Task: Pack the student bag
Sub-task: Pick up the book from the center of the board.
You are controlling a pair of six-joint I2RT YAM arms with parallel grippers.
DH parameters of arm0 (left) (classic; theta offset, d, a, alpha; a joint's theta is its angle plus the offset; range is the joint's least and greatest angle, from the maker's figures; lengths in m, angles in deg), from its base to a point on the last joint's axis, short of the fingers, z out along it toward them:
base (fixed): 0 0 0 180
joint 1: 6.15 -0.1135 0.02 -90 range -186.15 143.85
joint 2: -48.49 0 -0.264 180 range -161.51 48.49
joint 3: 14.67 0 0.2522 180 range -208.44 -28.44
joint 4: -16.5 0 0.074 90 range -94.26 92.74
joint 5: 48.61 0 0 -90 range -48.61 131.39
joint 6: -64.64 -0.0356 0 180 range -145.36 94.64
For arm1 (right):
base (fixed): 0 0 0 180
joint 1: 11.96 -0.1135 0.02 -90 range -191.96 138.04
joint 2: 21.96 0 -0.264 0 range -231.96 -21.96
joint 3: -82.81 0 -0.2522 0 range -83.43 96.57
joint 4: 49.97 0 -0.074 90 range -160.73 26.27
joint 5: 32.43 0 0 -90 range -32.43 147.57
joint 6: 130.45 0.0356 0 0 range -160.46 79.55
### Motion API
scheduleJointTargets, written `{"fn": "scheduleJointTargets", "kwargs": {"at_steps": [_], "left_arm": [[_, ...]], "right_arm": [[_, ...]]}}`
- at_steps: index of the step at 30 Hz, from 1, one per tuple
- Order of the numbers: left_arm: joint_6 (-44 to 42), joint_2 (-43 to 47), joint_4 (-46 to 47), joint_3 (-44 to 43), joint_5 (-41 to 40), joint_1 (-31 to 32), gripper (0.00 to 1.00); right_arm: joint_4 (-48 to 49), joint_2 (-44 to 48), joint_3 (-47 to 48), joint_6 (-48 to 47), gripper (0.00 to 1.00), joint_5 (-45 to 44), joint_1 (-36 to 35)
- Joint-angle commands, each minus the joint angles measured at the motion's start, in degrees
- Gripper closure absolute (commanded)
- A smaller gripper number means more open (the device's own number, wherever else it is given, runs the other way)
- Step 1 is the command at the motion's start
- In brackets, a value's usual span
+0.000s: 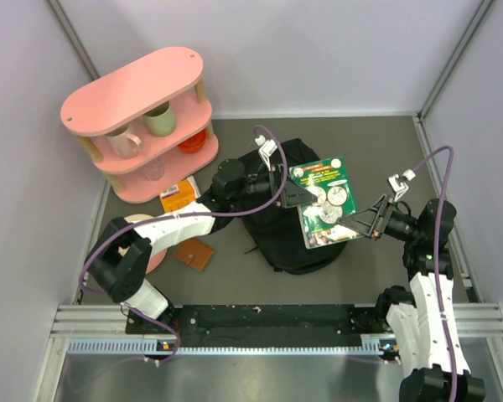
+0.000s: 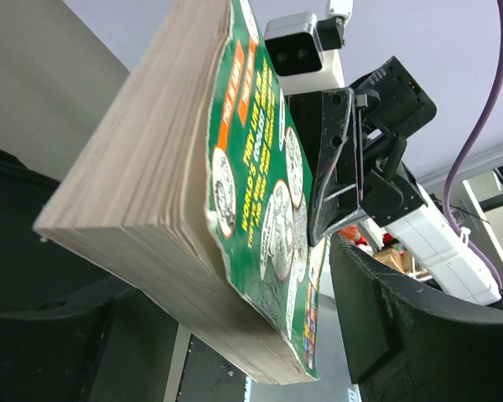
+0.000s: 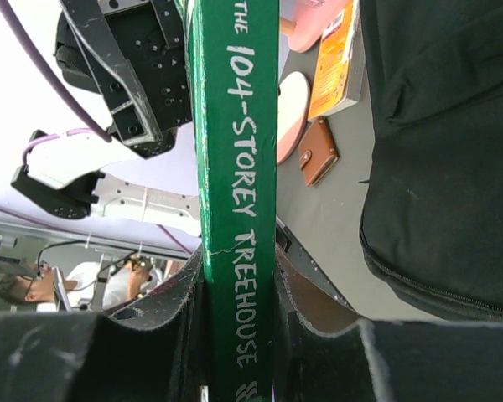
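Green book (image 1: 325, 203) is held roughly flat, cover up, over the black bag (image 1: 277, 243) on the table (image 1: 360, 142), likely for dropping in. My right fingers (image 3: 151, 335) clamp its spine to carry it; my left fingers (image 2: 377, 327) straddle it wide, a gap showing.

The left arm (image 1: 178, 224) and right arm (image 1: 430, 314) are white with black joints. A thin purple cable (image 1: 443, 150) runs along each.

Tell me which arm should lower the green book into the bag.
Right. The right gripper clamps the green book by its spine above the student bag; the left gripper looks loose around it.
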Motion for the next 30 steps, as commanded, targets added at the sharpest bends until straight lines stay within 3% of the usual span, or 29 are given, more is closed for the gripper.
{"fn": "scheduleJointTargets", "kwargs": {"at_steps": [1,4,8,9,11,14,15,19,21,25,30], "left_arm": [[-1.39,1.52,5.75,-4.08,-1.36,-0.60,0.28],[-1.21,0.82,6.10,-4.52,-1.45,-0.69,0.37],[-0.77,0.02,6.19,-4.87,-1.62,-0.69,0.68],[-0.77,0.02,5.93,-4.70,-2.06,-0.78,0.83],[-1.03,0.81,4.44,-3.91,-3.29,-0.95,1.00],[-2.00,3.87,0.05,-1.28,-8.29,-1.65,1.00],[-1.65,4.85,-2.92,-0.31,-12.57,-1.92,1.00],[6.95,12.49,-3.32,11.25,-28.06,-2.97,1.00],[8.45,17.58,-3.65,14.10,-32.63,-3.24,1.00],[7.31,26.19,-6.47,17.62,-44.05,-3.41,1.00],[9.15,28.41,-3.22,18.68,-47.15,-3.41,1.00]], "right_arm": [[2.59,0.80,1.50,0.30,1.00,5.64,-2.13],[2.59,-0.34,1.67,0.21,1.00,5.37,-3.97],[-1.96,-4.29,4.21,-5.30,1.00,3.18,-6.52],[-3.37,-5.26,5.35,-6.72,1.00,1.87,-6.87],[-6.02,-8.24,6.59,-9.18,0.93,0.55,-7.14],[-5.85,-10.71,8.87,-9.28,0.68,-5.50,-7.14],[-5.94,-12.46,10.18,-9.02,0.43,-8.92,-7.14],[-4.53,-13.36,11.08,-6.56,0.10,-18.69,-7.23],[-4.62,-10.83,9.33,-5.77,0.01,-24.03,-7.23],[1.00,-5.21,1.86,0.90,0.01,-26.08,-7.66],[9.33,-0.36,-6.31,9.69,0.01,-30.21,-14.07]]}}
